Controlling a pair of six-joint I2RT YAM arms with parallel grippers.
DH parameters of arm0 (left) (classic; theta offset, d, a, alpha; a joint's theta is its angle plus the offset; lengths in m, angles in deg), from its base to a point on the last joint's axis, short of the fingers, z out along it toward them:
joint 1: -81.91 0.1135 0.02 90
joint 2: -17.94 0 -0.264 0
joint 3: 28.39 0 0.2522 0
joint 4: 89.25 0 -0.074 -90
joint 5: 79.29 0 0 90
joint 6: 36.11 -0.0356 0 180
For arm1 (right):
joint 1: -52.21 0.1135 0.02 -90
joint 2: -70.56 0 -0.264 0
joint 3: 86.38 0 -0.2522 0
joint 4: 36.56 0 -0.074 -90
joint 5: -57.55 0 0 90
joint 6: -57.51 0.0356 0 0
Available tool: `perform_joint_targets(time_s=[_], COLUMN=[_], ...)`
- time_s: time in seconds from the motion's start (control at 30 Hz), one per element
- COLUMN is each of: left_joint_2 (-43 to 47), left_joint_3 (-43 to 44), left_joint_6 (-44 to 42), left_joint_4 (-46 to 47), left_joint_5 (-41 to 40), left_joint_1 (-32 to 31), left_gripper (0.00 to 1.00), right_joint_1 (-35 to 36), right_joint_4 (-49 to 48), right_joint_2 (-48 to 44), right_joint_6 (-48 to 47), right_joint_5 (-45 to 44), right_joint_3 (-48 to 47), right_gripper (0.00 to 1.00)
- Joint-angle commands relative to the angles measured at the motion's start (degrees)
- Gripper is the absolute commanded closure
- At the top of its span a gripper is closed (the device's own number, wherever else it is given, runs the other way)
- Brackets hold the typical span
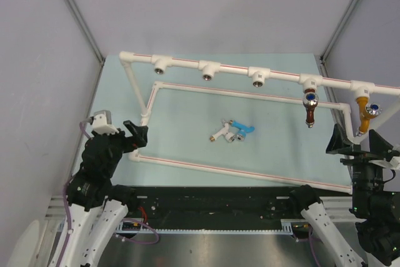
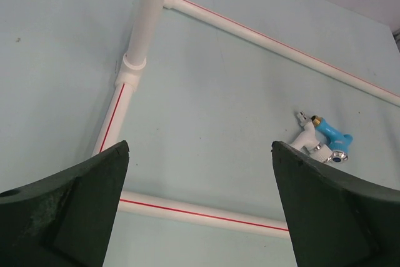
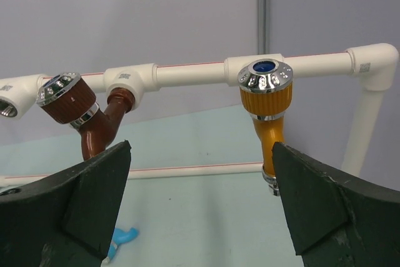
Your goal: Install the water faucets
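Right wrist, orange faucet [image 3: 265,107] beyond right gripper [image 3: 201,167]

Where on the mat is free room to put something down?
Bare light blue mat lies between the white pipe frame's left side and the loose white plastic faucet, and again between the loose light blue faucet and the mounted brown faucet. It is crowded at the right end, around the orange-yellow faucet and the right claw.

Holds left gripper [image 1: 136,134] spread wide and empty, tilted downward, left arm [image 1: 100,157] folded at the elbow. Holds right gripper [image 1: 357,141] spread just as wide, gripping nothing, about level, right arm [image 1: 375,203] drawn up at far right. Aims both forward.
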Motion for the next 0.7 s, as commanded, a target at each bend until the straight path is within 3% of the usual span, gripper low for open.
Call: perform_joint_targets(time_s=[0.0,0.33,0.67], left_joint_2=[-6.83,-23.97,-44.8], left_joint_3=[-0.05,-3.48,5.66], left_joint_6=[2.19,9.04,6.58], left_joint_4=[4.82,19.75,24.16], left_joint_5=[2.86,5.41,3.48], left_joint_1=[-0.18,-0.44,-4.49], left_gripper=[0.0,0.0,0.0], right_joint_1=[0.23,0.23,0.14], right_joint_4=[-4.99,-10.45,-11.76], right_joint_2=[0.0,3.95,6.68], right_joint_6=[-1.55,-9.72,-12.36], right_joint_5=[-1.98,-1.36,2.15], right_joint_3=[-1.22,-2.01,-2.01], right_gripper=[0.0,0.0,0.0])
